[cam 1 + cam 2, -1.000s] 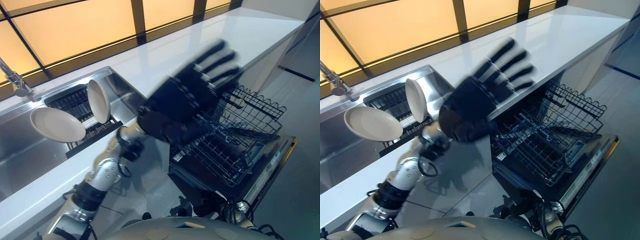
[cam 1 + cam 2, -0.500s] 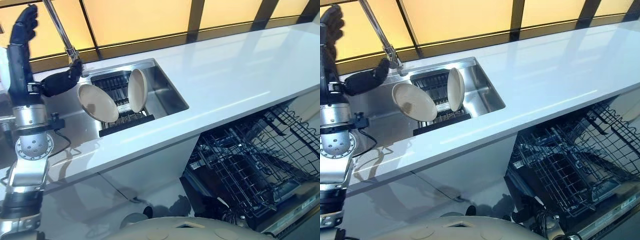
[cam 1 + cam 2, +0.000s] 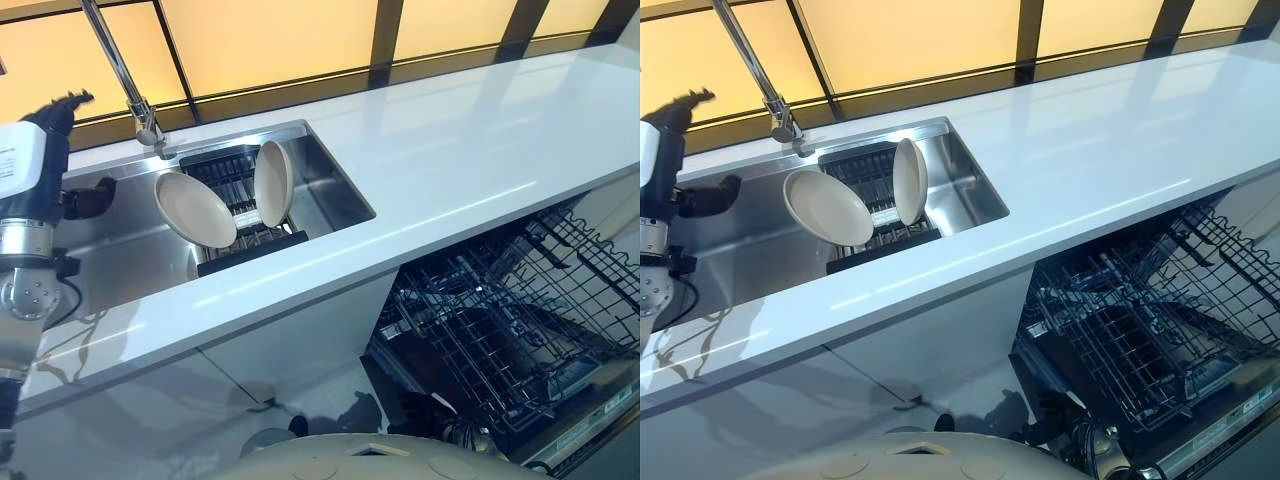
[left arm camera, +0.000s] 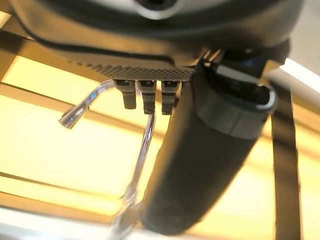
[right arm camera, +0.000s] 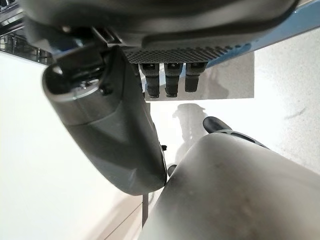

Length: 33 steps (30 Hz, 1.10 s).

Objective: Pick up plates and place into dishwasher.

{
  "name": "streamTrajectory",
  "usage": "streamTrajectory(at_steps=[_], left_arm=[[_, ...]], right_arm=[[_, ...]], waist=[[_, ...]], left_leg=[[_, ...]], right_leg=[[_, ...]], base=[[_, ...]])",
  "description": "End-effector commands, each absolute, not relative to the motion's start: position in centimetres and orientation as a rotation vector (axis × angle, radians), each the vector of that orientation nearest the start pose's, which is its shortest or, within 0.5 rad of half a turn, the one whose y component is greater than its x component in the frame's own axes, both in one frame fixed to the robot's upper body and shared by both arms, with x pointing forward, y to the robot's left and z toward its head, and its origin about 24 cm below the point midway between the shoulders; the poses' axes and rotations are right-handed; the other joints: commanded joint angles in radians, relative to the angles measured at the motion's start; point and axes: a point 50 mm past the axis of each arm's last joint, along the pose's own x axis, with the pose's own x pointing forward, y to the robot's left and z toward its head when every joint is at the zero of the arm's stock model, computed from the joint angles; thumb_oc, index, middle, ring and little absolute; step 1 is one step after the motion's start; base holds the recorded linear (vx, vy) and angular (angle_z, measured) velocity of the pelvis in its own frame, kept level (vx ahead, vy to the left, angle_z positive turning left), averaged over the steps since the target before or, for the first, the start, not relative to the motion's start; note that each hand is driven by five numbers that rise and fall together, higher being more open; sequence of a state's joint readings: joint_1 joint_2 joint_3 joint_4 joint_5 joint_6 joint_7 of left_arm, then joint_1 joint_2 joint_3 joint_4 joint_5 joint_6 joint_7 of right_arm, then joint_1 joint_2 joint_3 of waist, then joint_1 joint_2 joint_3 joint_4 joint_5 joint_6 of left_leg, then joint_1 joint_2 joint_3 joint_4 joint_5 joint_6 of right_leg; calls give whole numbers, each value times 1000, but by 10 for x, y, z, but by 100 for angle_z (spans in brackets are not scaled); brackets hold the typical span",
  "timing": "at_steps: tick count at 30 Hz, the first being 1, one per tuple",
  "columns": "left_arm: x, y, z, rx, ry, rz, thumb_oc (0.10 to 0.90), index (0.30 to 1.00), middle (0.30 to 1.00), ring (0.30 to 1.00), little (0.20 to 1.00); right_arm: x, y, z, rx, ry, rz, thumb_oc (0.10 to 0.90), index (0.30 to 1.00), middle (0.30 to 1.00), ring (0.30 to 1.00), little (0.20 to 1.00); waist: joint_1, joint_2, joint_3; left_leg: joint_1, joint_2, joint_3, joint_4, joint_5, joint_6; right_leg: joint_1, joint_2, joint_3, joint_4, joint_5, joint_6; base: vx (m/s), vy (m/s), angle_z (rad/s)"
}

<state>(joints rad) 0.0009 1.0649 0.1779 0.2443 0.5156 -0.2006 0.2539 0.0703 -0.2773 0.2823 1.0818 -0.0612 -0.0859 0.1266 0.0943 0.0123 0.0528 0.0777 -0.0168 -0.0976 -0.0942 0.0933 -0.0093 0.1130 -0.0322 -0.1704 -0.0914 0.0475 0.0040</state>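
Two plates (image 3: 196, 208) stood on edge in the sink (image 3: 325, 180) rack, well apart from the dishwasher rack (image 3: 500, 330). Left robot hand (image 3: 88, 196) hovered beside the sink, empty, fingers straight. Rigid, glossy, breakable, probably slippery: best pinched at the rim.

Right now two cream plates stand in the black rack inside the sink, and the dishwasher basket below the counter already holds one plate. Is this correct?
Not quite. The dishwasher basket holds no plate; the left eye view shows bare wire. Both cream plates do stand in the black rack inside the sink.
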Motion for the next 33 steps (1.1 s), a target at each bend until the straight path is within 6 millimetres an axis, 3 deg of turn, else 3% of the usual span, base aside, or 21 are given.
streamTrajectory(at_steps=[1, 8, 19, 33], left_arm=[[251, 371, 224, 1787, -221, 348, 800, 900, 900, 900, 900], [261, 378, 231, 1981, -82, 238, 800, 900, 900, 900, 900], [268, 387, 246, 2096, -4, 216, 800, 900, 900, 900, 900], [275, 384, 234, 2218, 50, 127, 800, 900, 900, 900, 900]], right_arm=[[105, -235, -148, -446, 1083, 310, 800, 900, 900, 900, 900], [108, -241, -146, -453, 1086, 313, 800, 900, 900, 900, 900], [108, -246, -145, -457, 1098, 306, 800, 900, 900, 900, 900], [108, -246, -145, -454, 1100, 304, 800, 900, 900, 900, 900]], waist=[[-32, 35, -36], [-54, 46, -33], [-73, 57, -28], [-81, 56, -22]], left_leg=[[32, -48, 87, 7, -141, 15], [40, -47, 116, 7, -145, 20], [46, -50, 137, 7, -150, 26], [49, -52, 142, 7, -156, 31]], right_leg=[[2, -10, 24, 22, -68, 76], [-7, -13, 34, 31, -64, 85], [-16, -15, 40, 44, -63, 93], [-21, -9, 57, 48, -64, 93]], base=[[10, 31, -4], [12, 23, -5], [11, 8, -5], [8, -1, -3]])
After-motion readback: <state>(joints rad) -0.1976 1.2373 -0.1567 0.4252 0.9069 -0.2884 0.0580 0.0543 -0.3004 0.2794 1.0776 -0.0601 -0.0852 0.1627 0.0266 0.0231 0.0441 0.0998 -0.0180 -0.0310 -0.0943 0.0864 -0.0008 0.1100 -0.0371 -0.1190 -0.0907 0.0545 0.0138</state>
